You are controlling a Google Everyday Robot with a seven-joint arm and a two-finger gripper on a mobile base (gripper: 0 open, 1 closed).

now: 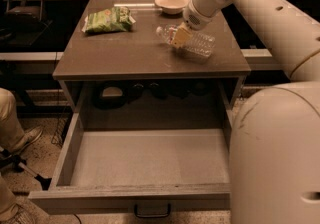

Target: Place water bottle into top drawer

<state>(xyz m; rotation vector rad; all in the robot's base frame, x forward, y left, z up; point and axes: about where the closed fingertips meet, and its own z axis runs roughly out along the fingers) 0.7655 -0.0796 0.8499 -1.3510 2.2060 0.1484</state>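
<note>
Gripper is sitting over the neck end of the water bottle, which is lying sideways on the tabletop. Can't tell if it's clamped. An off-centre hold is risking the bottle pivoting or slipping before reaching the open top drawer.

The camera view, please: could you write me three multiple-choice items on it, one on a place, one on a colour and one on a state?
1. Where is the water bottle?
A) in the drawer
B) on the cabinet top
C) on the floor

2. What colour is the snack bag?
A) blue
B) green
C) red

3. How is the top drawer?
A) pulled open
B) shut
C) taken out of the cabinet

Answers:
1 B: it lies on its side there, with the gripper at its neck end.
2 B: the bag at the back left is plainly green.
3 A: its pale bottom shows in front of the cabinet.
</note>
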